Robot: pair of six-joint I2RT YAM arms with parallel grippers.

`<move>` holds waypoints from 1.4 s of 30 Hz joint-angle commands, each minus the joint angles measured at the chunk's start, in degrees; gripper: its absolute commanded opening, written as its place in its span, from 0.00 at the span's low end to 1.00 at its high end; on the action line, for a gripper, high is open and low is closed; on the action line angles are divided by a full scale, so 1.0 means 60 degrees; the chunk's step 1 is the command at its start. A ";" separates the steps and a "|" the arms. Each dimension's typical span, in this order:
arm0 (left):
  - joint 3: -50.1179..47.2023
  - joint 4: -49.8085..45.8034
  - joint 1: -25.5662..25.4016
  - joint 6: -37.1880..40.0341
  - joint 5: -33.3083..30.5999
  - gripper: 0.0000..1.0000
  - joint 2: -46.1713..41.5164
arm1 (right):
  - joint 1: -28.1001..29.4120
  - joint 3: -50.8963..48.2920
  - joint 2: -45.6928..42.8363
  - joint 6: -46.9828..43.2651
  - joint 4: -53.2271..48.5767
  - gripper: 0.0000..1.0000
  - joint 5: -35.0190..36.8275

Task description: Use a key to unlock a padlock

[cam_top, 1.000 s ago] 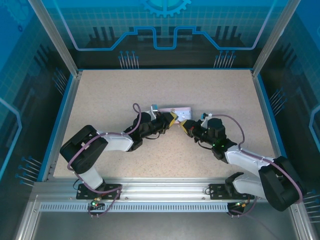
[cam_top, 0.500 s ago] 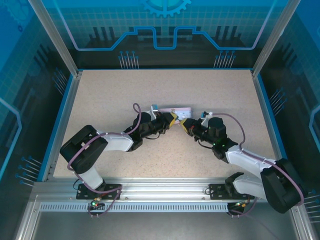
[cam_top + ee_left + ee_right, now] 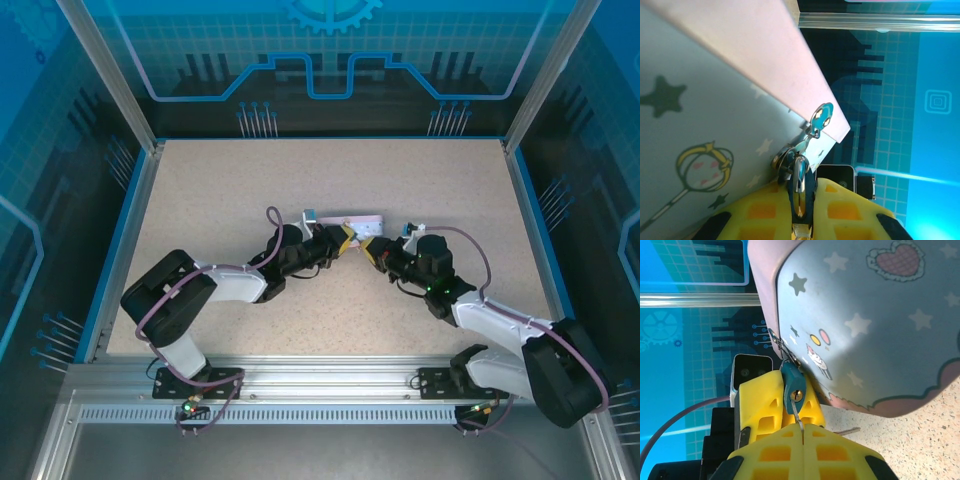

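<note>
- A pale blue tin box, printed with stars and a heart and edged in pink, is seen near the middle of the table.
- The speckled beige table is framed by a blue border.
- Blue patterned panels are set at the far side, left and right.
- A slotted aluminium rail is laid along the near edge.

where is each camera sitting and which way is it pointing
Top external: above and behind the bases, looking down at the table; both arms show, left end effector and right end effector meeting at the tin.
Right wrist: on the right arm, facing the tin and the left arm; its yellow fingers hold the key just outside the padlock's keyhole.
Left wrist: on the left arm, facing the tin's side; its fingers clamp the padlock.
Shared: all three see the tin.
</note>
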 commanded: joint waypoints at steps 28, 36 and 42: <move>0.0394 0.0964 0.0079 0.0076 0.0238 0.00 0.0097 | -0.0161 0.0097 -0.0073 -0.0277 -0.0055 0.00 0.0066; 0.0424 0.0998 0.0077 0.0053 0.0236 0.00 0.0120 | -0.0186 0.0190 0.0023 -0.0315 -0.0024 0.00 0.0039; 0.0450 0.0971 0.0068 0.0069 0.0236 0.00 0.0091 | -0.0186 0.0165 0.0226 -0.0268 0.0200 0.00 -0.0016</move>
